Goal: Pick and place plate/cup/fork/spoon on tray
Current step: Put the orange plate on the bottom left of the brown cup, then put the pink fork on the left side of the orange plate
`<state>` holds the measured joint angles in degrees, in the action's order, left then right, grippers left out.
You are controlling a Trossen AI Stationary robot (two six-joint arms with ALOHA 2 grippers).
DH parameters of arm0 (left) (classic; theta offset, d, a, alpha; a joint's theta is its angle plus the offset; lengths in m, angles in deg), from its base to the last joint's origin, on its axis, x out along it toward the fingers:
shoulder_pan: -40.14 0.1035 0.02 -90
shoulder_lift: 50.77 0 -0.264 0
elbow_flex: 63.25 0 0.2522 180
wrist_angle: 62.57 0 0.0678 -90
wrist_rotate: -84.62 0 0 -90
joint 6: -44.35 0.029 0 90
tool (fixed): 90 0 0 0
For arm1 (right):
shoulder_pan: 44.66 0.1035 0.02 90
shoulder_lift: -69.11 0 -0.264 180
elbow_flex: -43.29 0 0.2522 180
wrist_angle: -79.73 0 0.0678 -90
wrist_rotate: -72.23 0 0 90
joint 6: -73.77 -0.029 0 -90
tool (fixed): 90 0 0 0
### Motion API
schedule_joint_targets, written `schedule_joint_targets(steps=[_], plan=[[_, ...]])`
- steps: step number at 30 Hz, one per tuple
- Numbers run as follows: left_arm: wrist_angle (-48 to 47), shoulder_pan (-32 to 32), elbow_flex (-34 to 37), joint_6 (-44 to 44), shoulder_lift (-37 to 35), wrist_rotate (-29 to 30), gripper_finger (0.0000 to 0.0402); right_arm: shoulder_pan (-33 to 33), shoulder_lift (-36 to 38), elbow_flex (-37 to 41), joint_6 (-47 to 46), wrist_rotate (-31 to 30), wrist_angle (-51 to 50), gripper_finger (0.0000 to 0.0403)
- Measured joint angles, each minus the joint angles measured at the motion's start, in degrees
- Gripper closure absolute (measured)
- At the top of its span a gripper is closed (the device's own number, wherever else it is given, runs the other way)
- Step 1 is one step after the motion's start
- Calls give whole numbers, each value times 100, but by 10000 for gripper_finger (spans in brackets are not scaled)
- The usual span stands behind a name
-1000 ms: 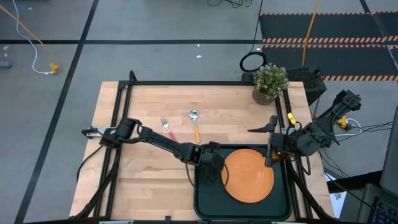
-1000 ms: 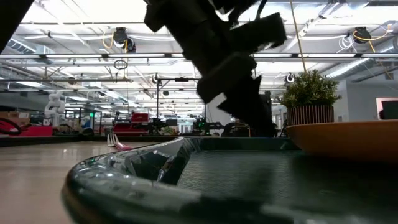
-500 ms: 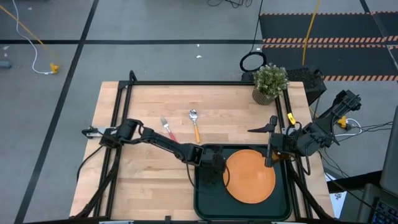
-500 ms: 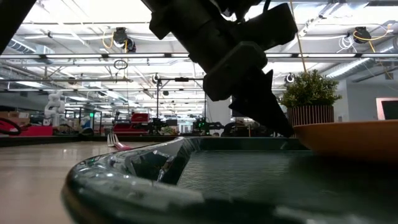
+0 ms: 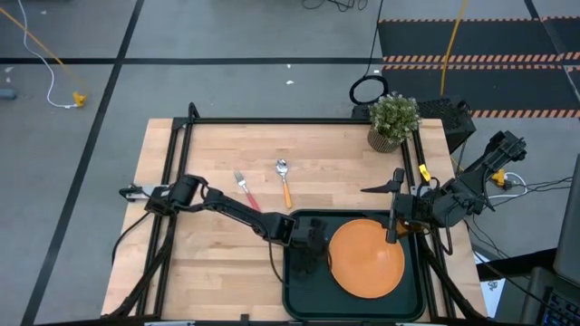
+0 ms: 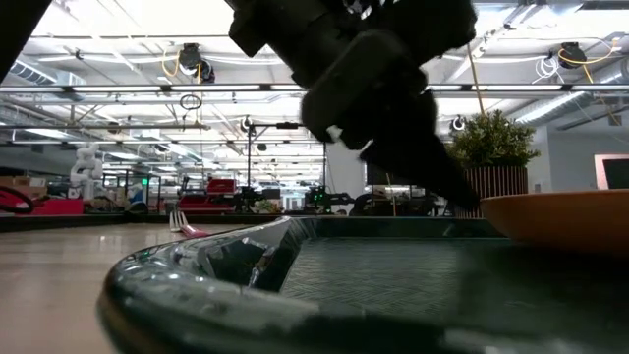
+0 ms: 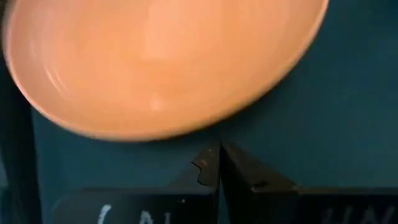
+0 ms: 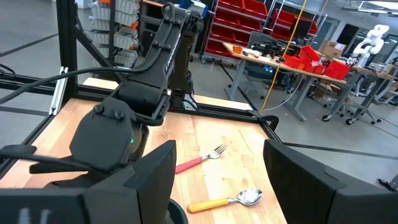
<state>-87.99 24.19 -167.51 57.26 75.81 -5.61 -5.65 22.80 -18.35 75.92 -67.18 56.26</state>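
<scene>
A light wooden counter (image 5: 217,263) fills the middle of the overhead view, framed by black rails. At its near edge, right of centre, sits the dark green-black rectangular tray (image 5: 304,290), rim raised and corners rounded. The round orange plate (image 5: 366,256) lies flat inside the tray, toward its right half, leaving a bare strip of tray floor on the left. The left arm reaches in from the counter's left side, and the left gripper (image 5: 313,251) hangs low over that bare strip, just beside the plate's left edge; in its wrist view the two dark fingers (image 7: 239,176) are pressed together with nothing between them, their tips just short of the plate's rim above the tray floor. The right arm waits at the counter's right edge, just beyond the tray's far right corner, with the right gripper (image 5: 395,206) empty and its fingers (image 8: 152,180) spread wide. A potted green plant (image 5: 392,120) stands at the far right corner of the counter. On the bare wood beyond the tray's far left corner, close to it, lie the fork (image 5: 244,187) with its pink-red handle and, just to its right, the spoon (image 5: 285,182) with its orange-yellow handle, roughly side by side with their metal ends pointing away from the tray. No cup can be made out.
</scene>
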Motion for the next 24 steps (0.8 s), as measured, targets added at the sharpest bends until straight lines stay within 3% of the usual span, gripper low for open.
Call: schedule_joint_targets(steps=[2,8,14,20,24], plan=[[-435,-15,8,-124,-142,86,379,0,0,0,0,0,-2,167],[-1604,-45,-12,-1333,-936,1107,376,0,1,0,0,0,0,167],[-3148,160,-7,-3424,-1477,2477,376,0,-8,0,-38,0,3,167],[-4612,446,25,-4988,-1555,3521,376,2,-74,0,-385,0,-24,167],[-5597,663,257,-6194,-1552,3627,376,11,-212,121,-741,10,-32,167]])
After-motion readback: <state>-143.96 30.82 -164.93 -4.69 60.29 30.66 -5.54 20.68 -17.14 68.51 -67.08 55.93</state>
